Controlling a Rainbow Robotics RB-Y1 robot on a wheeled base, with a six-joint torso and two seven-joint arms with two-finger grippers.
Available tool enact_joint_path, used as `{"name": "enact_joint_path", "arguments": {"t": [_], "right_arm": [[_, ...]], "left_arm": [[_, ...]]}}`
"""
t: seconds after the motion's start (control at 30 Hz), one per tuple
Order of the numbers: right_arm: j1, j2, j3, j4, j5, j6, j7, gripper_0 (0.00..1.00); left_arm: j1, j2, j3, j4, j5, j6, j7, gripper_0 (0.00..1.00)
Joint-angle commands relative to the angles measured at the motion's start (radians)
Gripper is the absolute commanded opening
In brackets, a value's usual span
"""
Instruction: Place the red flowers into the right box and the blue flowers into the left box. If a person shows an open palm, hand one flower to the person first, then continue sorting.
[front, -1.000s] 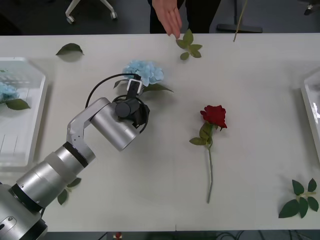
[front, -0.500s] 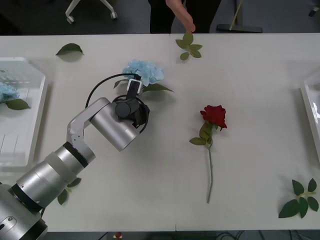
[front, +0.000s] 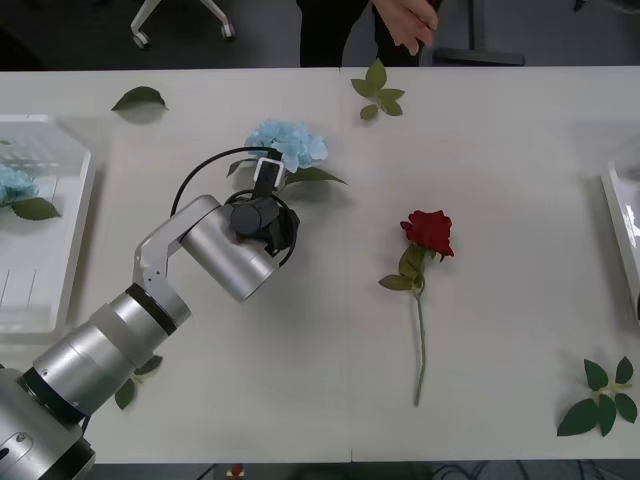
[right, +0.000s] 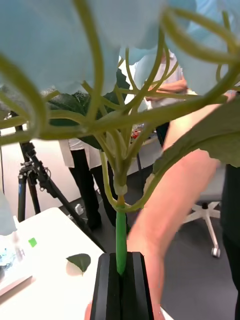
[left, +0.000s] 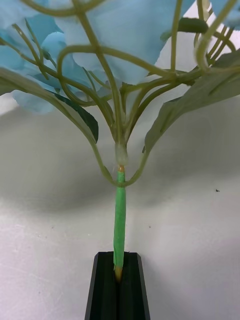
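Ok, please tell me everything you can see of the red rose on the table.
The red rose is one dark red bloom on a long thin green stem, with leaves just under the bloom. It lies flat on the white table, bloom away from the robot. Only the table touches it.

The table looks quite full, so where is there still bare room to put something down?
Bare table lies between the red rose and the right box, and along the near edge between the left arm and the rose stem. It is crowded where the left gripper holds the blue hydrangea.
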Motion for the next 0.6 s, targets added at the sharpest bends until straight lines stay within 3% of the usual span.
{"name": "enact_joint_path", "arguments": {"t": [0.03,0.6], "right_arm": [[-0.071,0.029,-0.007,-0.044,0.037,-0.006,0.031,0.0],[-0.109,0.107,0.036,-0.047,0.07,-0.01,0.031,0.0]], "left_arm": [[0.003,0.015,-0.004,-0.028,-0.01,-0.001,-0.008,0.0],[0.003,0.011,-0.004,-0.028,-0.016,-0.002,-0.008,0.0]]}}
